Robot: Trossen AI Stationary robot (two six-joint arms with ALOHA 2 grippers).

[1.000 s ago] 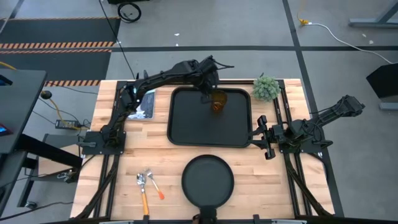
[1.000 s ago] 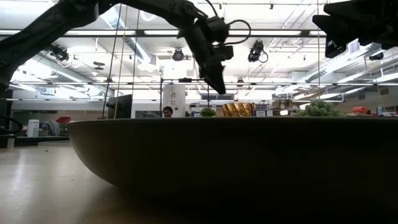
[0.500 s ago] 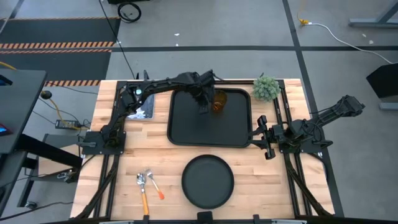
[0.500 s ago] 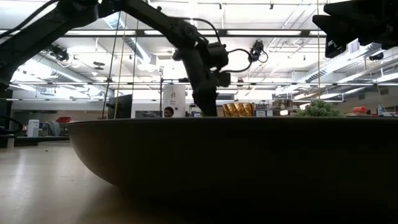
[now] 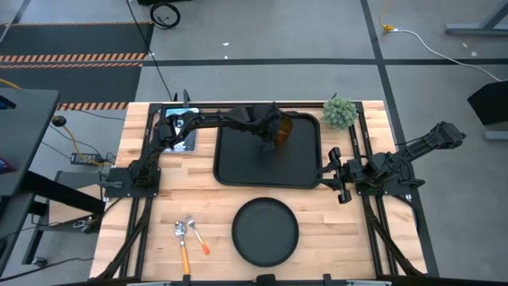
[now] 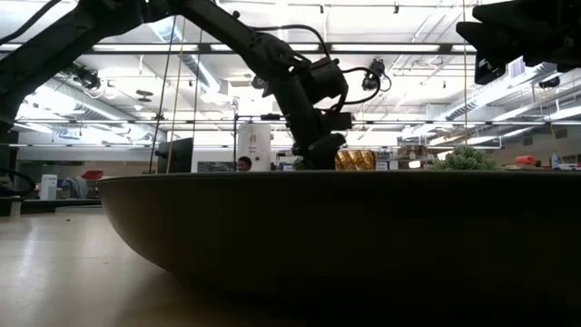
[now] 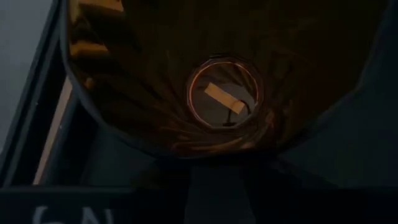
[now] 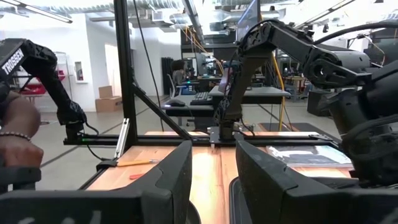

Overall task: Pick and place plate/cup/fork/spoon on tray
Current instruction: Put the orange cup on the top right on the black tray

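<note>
Standing upright on tray (image 5: 238, 163): cup (image 5: 279, 127), mouth facing up.

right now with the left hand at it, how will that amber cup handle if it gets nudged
The cup looks rigid and probably light, being small and translucent. It stands upright on the tray, so a high push from the left hand may tip it. Tipped over, its round wall would likely roll.

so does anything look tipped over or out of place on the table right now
Nothing stands out. The cup is in the tray's far half, just right of the middle, with the left gripper at it. The plate, fork and spoon lie flat on the table, off the tray.
</note>
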